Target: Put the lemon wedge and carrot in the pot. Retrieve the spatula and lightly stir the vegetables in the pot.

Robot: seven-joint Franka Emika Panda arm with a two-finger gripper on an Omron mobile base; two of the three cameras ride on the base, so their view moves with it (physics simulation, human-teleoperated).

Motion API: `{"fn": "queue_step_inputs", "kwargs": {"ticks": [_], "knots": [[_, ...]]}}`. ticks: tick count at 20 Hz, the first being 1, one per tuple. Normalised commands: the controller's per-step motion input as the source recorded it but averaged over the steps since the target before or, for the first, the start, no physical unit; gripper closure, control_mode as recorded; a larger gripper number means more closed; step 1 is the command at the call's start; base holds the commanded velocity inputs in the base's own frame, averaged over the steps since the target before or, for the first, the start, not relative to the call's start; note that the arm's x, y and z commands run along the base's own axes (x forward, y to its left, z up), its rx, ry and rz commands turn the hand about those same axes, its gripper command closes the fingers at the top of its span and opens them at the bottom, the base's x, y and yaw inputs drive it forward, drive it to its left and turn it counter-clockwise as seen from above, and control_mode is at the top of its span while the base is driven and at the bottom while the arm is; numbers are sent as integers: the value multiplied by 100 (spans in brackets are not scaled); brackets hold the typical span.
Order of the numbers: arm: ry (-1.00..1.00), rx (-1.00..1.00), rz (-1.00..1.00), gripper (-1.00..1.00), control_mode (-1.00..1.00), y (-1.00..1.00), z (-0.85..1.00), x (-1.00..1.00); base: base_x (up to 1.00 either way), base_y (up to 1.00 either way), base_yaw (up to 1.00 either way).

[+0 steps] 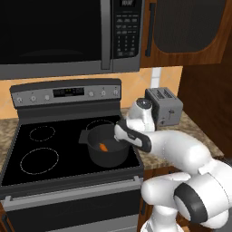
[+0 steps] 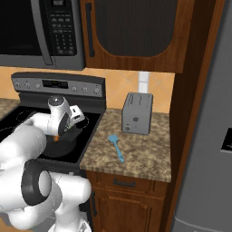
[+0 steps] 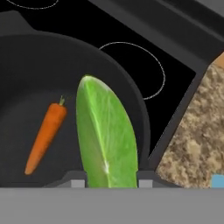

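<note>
- Over the stove, the gripper hangs above the pot with its jaws closed on the lemon wedge — the wedge stands between the two dark fingertips and has not been let go.
- Carrot: already lying on the dark bottom of the pot, a slim orange taper with a tiny green stub at the thick end.
- Lemon wedge: glossy yellow-green, curved back, pale seam along its face. I judge it light, a little soft and slippery, so a gentle pinch across its flat sides suits it best.
- Pot: round, dark grey, matte, short side handles; it sits on the black glass stove near the front right ring.
- Spatula: thin blue-teal handle and small flat blade, lying on the speckled stone bench in front of the silver toaster, well apart from the pot. It looks light and stiff — best taken mid-handle.
</note>
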Motion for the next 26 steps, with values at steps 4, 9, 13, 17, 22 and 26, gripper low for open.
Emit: {"fn": "queue_step_inputs", "kwargs": {"ticks": [4,9,13,17,22,26], "knots": [[14,0,0,100,-100,43,-28,0,0,0,0],[4,0,0,-100,-100,9,-21,3,0,0,0],[-2,0,0,-100,-100,-7,1,4,0,0,0],[-9,0,0,-100,-100,-19,49,-24,0,0,0],[-13,6,0,-100,-100,-84,39,-82,0,0,0],[0,8,-1,-100,-100,-100,0,-54,0,0,0]]}}
